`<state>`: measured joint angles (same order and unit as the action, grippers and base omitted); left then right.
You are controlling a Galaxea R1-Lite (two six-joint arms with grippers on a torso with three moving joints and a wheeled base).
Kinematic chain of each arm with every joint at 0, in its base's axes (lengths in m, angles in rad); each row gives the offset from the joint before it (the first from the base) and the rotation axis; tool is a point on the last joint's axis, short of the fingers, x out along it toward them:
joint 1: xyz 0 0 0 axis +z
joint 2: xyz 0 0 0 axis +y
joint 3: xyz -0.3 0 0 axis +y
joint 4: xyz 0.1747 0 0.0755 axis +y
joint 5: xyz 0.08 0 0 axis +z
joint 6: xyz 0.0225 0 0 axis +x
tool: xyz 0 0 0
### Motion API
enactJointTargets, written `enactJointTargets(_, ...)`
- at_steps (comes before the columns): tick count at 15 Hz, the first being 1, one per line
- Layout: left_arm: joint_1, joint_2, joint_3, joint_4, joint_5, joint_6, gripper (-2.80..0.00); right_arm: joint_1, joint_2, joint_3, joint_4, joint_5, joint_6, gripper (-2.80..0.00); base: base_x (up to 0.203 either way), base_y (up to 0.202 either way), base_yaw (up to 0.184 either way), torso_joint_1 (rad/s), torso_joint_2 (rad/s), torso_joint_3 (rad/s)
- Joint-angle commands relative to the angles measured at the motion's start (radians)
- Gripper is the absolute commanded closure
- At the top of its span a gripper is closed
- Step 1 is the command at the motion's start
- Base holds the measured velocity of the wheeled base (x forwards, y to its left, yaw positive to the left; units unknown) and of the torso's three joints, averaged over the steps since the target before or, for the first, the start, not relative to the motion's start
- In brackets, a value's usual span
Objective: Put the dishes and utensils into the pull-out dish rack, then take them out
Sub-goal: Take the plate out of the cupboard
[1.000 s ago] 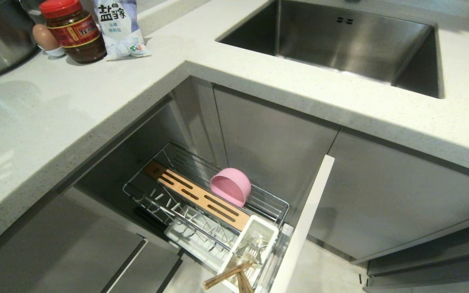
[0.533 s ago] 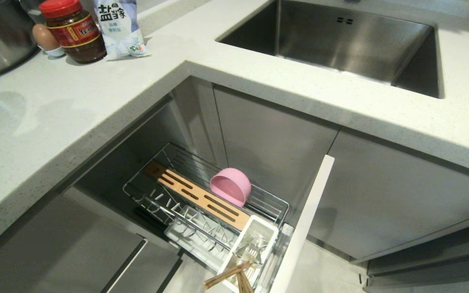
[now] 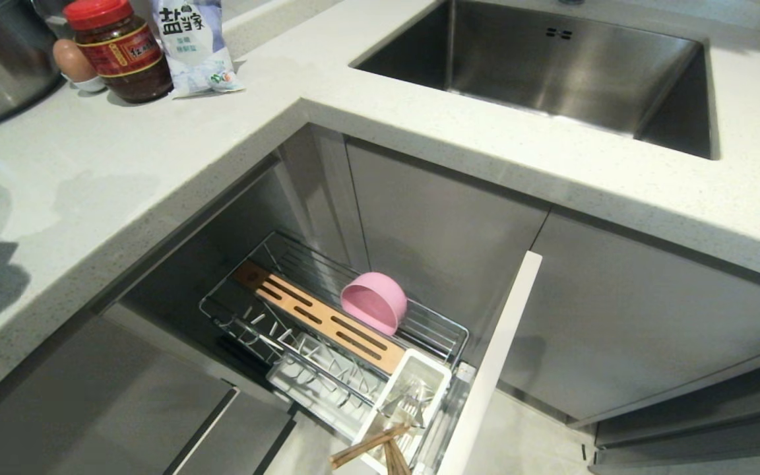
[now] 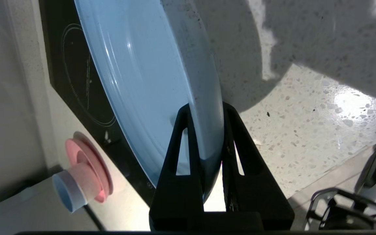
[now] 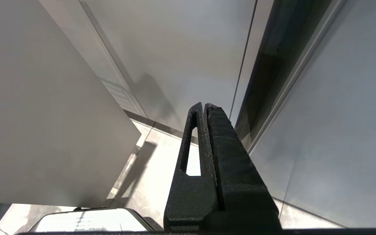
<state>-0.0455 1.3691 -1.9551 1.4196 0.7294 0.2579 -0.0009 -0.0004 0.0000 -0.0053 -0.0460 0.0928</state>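
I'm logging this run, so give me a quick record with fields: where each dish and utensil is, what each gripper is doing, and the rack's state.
plate: light-blue plate held on edge by left gripper, out of the head view
bowl: pink bowl tilted in the dish rack
chopsticks: chopsticks in white caddy
other cutlery: metal pieces in caddy
rack: pulled out
right gripper: shut, empty, beside cabinet panels

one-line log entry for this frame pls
left hand: shut on plate rim, plate on edge above counter | right hand: shut, empty, parked | rack: bowl, chopsticks in caddy
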Motion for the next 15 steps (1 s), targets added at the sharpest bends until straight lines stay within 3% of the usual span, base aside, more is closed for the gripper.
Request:
enactJointTargets(1, -0.024, 0.050, 0.001, 0.010, 0.016, 0.001, 0.00, -0.001, -0.004, 0.000, -0.001, 0.000, 0.001, 0.00, 0.000, 0.000, 0.000, 0.000, 0.00, 0.000)
enactJointTargets(9, -0.042, 0.173, -0.004, -0.029, 0.048, -0.008, 0.00, 0.001, -0.004, 0.000, -0.001, 0.000, 0.001, 0.00, 0.000, 0.000, 0.000, 0.000, 0.00, 0.000)
enactJointTargets(15, -0.034, 0.246, -0.014, -0.151, 0.048, -0.008, 0.00, 0.001, -0.004, 0.000, -0.001, 0.000, 0.001, 0.00, 0.000, 0.000, 0.000, 0.004, 0.00, 0.000)
